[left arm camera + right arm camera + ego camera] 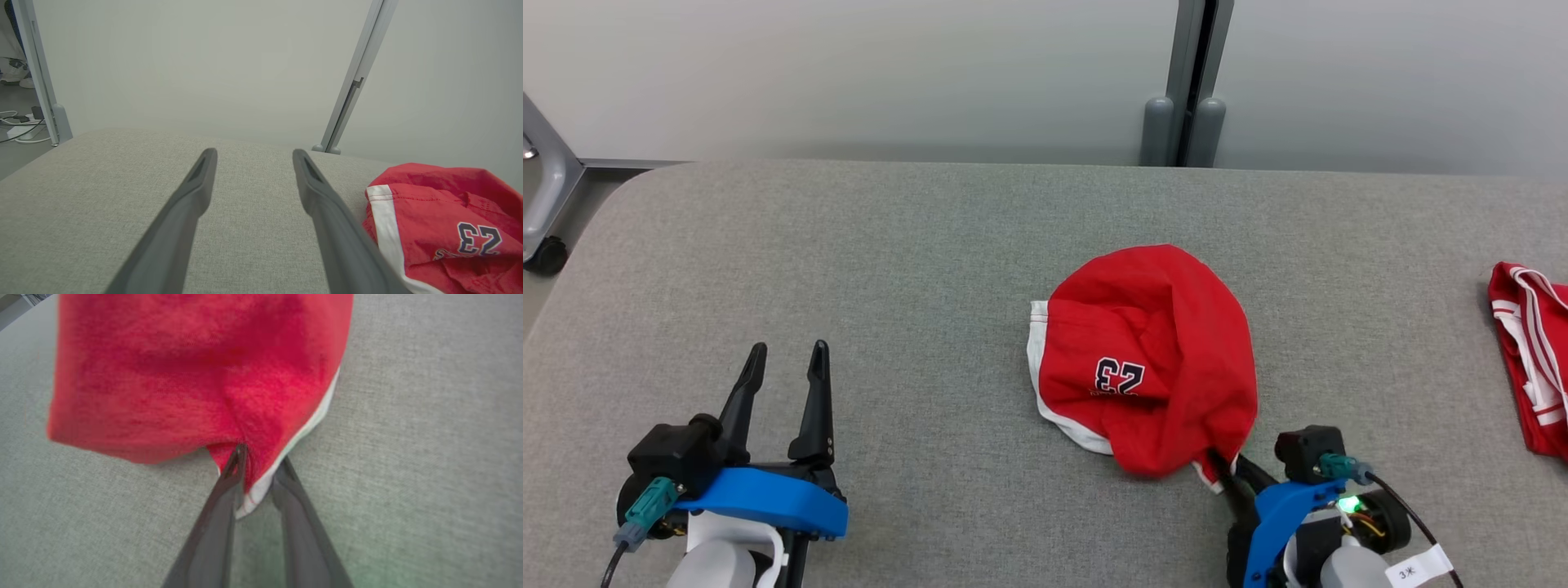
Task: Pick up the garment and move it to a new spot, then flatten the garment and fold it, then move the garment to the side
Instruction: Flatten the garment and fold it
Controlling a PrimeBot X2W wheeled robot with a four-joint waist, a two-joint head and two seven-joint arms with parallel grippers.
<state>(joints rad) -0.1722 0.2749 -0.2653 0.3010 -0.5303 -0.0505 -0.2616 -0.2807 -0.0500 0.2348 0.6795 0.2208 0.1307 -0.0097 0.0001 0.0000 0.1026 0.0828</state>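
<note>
The garment (pixel 1152 351) is a crumpled pair of red shorts with white trim and the number 23, lying at the middle of the grey table (pixel 890 245). My right gripper (pixel 1227 478) is at its near right corner, fingers closed in on the white hem (pixel 261 490), with red cloth puckering at the fingertips (pixel 239 457). The garment (pixel 196 375) still rests on the table. My left gripper (pixel 784 359) stands open at the near left, holding nothing. Its fingers (pixel 196 192) point across bare table, with the garment (pixel 441 228) to their right.
A second red garment with white stripes (pixel 1531 359) lies at the table's right edge. A grey post (pixel 1188 122) stands against the wall behind the table. A metal frame with a caster wheel (pixel 543 253) stands off the table's left corner.
</note>
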